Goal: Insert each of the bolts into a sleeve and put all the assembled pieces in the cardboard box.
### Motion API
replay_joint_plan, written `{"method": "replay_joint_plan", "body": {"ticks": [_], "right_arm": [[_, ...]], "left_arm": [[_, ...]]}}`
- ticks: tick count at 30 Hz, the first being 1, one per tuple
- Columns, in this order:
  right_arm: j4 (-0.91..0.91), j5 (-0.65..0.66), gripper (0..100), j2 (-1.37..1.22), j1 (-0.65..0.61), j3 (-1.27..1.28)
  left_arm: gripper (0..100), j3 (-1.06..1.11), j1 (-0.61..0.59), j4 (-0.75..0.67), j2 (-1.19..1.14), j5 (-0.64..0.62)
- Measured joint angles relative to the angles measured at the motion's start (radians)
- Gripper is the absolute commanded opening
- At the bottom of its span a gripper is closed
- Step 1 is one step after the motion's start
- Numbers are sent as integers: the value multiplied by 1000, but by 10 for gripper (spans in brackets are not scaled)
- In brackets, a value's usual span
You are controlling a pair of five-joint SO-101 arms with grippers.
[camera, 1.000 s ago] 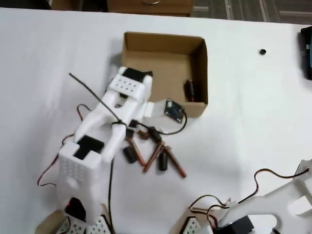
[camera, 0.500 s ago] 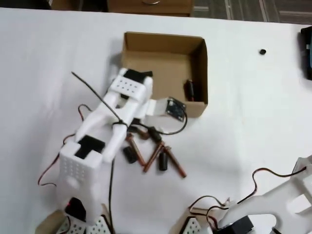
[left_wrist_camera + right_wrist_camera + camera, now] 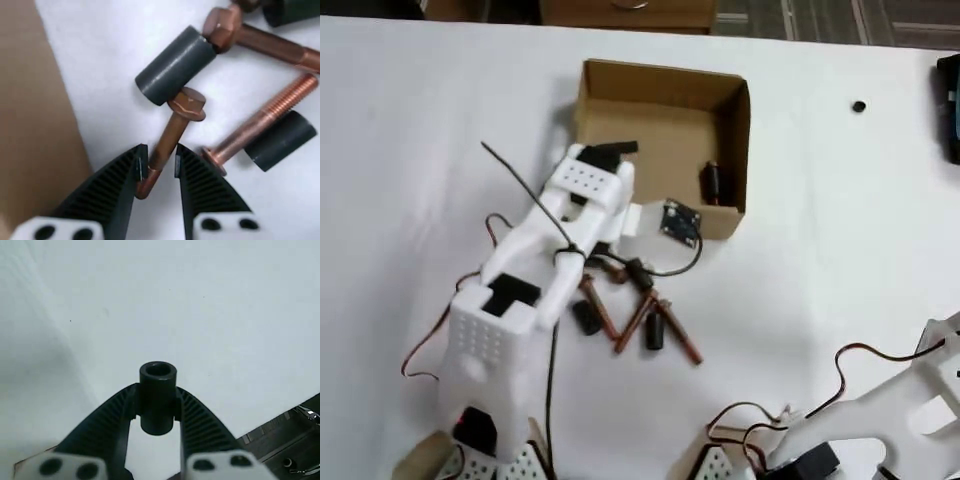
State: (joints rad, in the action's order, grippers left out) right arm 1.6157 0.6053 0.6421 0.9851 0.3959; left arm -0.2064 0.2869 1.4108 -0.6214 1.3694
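My left gripper [image 3: 157, 162] is shut on the shank of a copper bolt [image 3: 176, 127] that lies on the table beside the cardboard box [image 3: 660, 78]. The bolt's head touches a black sleeve [image 3: 172, 65]. Two more bolts [image 3: 260, 120] and another sleeve [image 3: 281, 140] lie close by; the high view shows this pile [image 3: 645, 320] just in front of the box. One dark assembled piece [image 3: 712, 182] lies inside the box by its right wall. My right gripper [image 3: 157, 399] is shut on an upright black sleeve [image 3: 158, 375], above bare table at the near right [image 3: 880, 420].
The box's brown wall [image 3: 30, 125] runs right beside the left fingers. A black cable trails by the pile. A small black part [image 3: 859, 105] lies far right, and a dark device [image 3: 950, 100] sits at the table's right edge.
The left arm has shifted slightly to the right, and the cardboard box has slid a little right and away with it. The right arm has shifted slightly to the left and away from the near edge.
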Motion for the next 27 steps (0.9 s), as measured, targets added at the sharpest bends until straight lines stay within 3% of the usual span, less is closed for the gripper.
{"method": "replay_joint_plan", "body": {"ticks": [14,18,27], "right_arm": [[2,-48,19,0,-75,0],[2,-51,19,0,-72,0],[2,-54,19,0,-129,0]], "left_arm": [[116,-14,54,63,-28,0],[11,-14,54,64,-31,0],[22,-64,31,135,-48,0]]}}
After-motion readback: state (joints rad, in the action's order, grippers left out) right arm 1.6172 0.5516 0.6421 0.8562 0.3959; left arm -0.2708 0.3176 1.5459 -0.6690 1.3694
